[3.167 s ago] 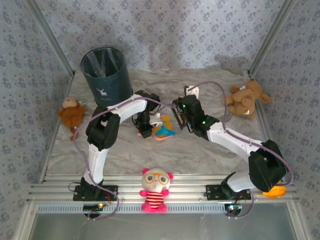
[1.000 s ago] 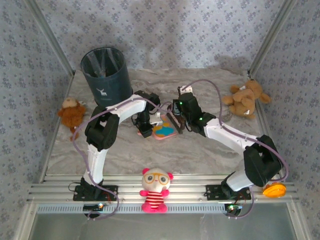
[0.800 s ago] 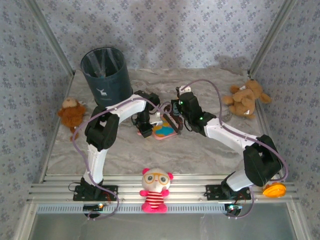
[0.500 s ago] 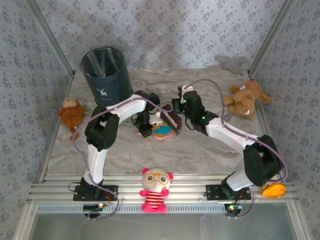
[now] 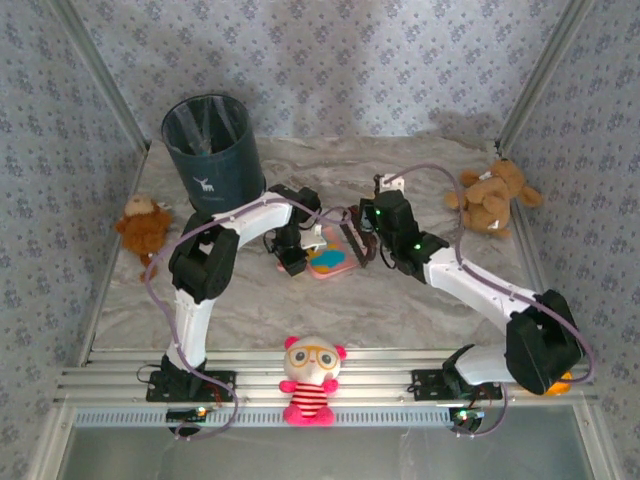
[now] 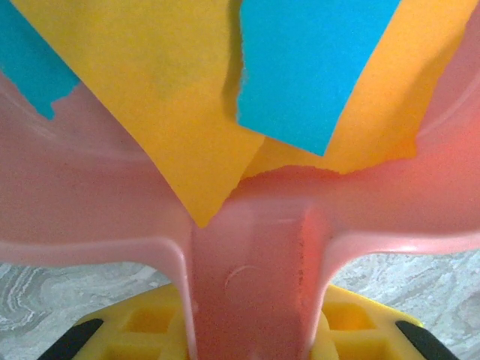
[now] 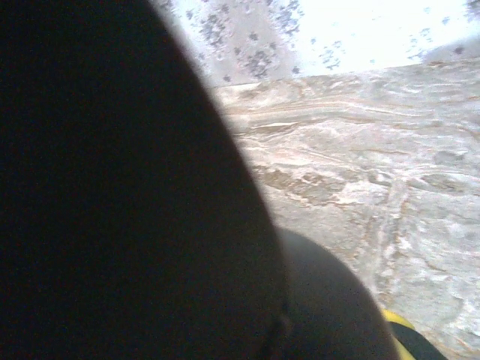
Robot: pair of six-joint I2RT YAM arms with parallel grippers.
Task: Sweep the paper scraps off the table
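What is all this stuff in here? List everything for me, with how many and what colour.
bin: one, dark blue, far left of the table
table: one, grey-white marbled
brown teddy bear: one, at the table's left edge
tan teddy bear: one, at the table's far right
doll: one, pink with glasses, on the near rail between the arm bases
dustpan: one, pink, mid-table
paper scraps: several, orange and blue, in the dustpan
brush: one, dark, at the dustpan's right side
left gripper: yellow fingers, shut on the dustpan's handle
right gripper: black, shut on the brush
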